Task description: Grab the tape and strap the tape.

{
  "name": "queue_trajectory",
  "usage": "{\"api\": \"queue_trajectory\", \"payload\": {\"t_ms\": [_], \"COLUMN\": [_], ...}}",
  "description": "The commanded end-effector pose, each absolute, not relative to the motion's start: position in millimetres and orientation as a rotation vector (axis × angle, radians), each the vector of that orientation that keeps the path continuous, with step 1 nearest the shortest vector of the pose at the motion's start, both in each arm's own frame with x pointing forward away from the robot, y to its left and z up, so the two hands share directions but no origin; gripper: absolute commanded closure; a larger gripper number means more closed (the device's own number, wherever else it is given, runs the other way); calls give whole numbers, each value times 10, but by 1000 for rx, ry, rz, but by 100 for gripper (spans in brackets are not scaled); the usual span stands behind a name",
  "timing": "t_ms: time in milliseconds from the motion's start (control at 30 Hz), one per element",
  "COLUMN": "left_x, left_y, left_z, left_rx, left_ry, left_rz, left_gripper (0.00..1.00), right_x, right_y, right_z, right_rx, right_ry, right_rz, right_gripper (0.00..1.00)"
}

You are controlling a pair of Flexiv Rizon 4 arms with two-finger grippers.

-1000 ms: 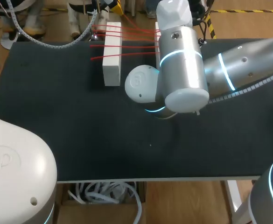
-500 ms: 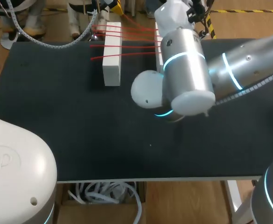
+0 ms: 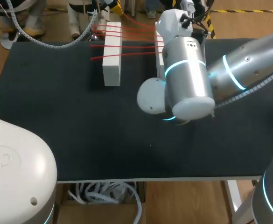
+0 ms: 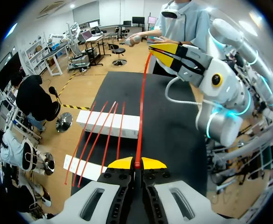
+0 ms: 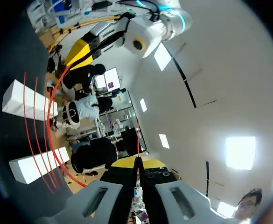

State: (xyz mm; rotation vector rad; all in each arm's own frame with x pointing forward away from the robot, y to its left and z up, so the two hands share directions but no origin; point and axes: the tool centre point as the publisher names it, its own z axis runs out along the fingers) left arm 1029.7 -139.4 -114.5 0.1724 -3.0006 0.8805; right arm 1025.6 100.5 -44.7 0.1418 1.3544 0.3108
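Right arm [image 3: 185, 70] has swung to the right and toward the near edge over the last second, and its round elbow now sits nearer and further right.
Both grippers are pinched tight on one red tape [image 4: 140, 112]. The left gripper [image 4: 136, 164] has its yellow tips together on one end, and the right gripper [image 5: 137, 164] has its tips together on a thin stretch of it, so the tape hangs between them above the table. More red strands run side by side across two white blocks, the left block [image 3: 112, 53] and the right block [image 3: 158, 58], which is partly hidden by the arm. Both blocks stand close to the far edge of the black mat [image 3: 57, 116]. The mat spreads wide to the left of them and toward the near edge.
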Motion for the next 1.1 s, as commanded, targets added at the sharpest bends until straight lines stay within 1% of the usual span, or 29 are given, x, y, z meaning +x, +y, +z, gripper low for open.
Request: {"api": "queue_trajectory", "payload": {"t_ms": [33,600,700,767,1100], "left_x": [10300,10300,10300,10300,10300], "left_y": [-1396,-1396,-1396,-1396,-1396], "left_z": [-1137,-1137,-1137,-1137,-1137], "left_rx": [173,173,173,173,173], "left_ry": [-3000,-3000,-3000,-3000,-3000], "left_rz": [874,874,874,874,874], "left_gripper": [100,100,100,100,100], "right_x": [10238,10258,10275,10287,10287], "right_y": [1224,1380,1381,1382,1382], "right_z": [-457,-592,-599,-557,-557], "right_rx": [193,117,142,208,208], "right_ry": [1368,1327,1320,1332,1332], "right_rz": [203,37,51,161,161], "right_gripper": [100,100,100,100,100]}}
